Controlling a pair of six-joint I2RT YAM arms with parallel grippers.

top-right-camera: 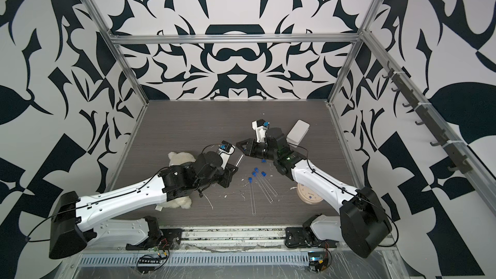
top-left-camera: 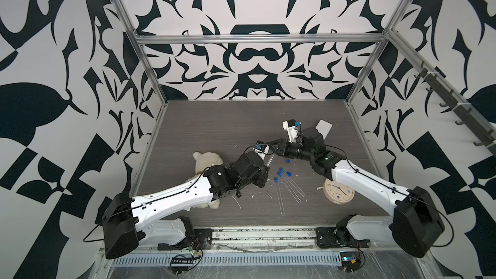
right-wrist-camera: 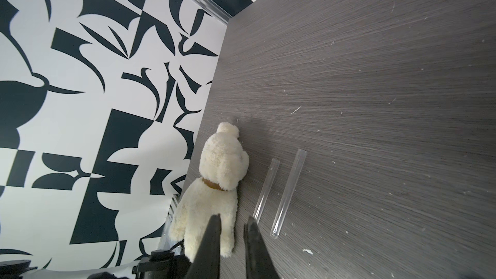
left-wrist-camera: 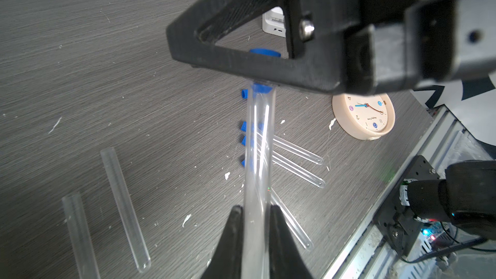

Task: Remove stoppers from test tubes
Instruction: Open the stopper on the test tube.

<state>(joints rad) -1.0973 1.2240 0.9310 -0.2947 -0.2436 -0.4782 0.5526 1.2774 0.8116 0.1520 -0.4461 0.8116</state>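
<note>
Left wrist view shows my left claw clamped on a test tube above the worktop's middle, its blue stopper crossed by my other arm's finger. Right wrist view shows my right claw narrow, nothing visible between; grip unclear.

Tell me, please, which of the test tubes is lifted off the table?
The test tube clamped in the left gripper: it alone is held up off the table, a blue stopper in its far end.
</note>
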